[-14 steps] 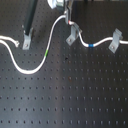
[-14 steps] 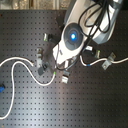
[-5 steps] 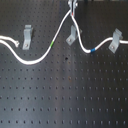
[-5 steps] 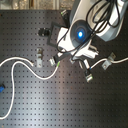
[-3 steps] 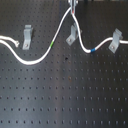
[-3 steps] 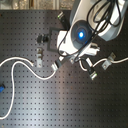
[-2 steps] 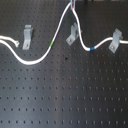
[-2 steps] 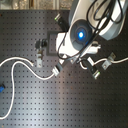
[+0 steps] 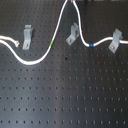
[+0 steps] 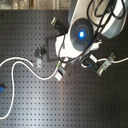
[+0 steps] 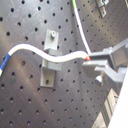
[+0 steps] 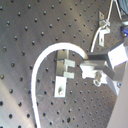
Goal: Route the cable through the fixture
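- Far left in the first exterior view: I see the cable (image 9: 30,62) w/ its frayed end near the left clip (image 9: 26,36), apart from it, lying on the black perforated desk (image 9: 65,100).
- From there the cable loops down, then climbs past its green band (image 9: 53,44) to a peak at the first exterior view's top edge.
- Middle clip (image 9: 73,34) sits under that peak; the cable drops just beside it on the first exterior view's right, can't tell if it touches.
- Blue band (image 9: 91,45) lies btwn the middle clip and the right clip (image 9: 115,40); the cable runs on to the right clip.
- First wrist view: end effector (image 11: 89,59) is clenched on the cable, fingertips (image 11: 97,57) pinching the white cord just above a clip (image 11: 50,65).
- Second wrist view: same grip, the cable arcs over a clip (image 12: 64,70) into the closed fingers.
- Second exterior view: the arm's body (image 10: 82,32) covers the pinch point; the cable trails off to the second exterior view's left.
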You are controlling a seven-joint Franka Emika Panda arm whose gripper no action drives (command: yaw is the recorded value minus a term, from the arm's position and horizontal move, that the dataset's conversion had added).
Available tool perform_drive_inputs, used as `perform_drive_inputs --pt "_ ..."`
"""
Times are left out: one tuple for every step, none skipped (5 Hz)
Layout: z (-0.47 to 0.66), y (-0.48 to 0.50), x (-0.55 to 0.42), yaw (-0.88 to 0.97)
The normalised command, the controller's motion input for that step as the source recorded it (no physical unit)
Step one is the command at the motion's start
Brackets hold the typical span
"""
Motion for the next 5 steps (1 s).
perform_drive_inputs --pt "0.66 -0.007 -0.018 0.0" --pt "0.0 0.002 0.021 0.0" --pt "0.01 0.001 0.009 0.0" --pt "0.38 0.033 -0.106 -0.19" --pt "0.22 0.054 -0.004 -0.22"
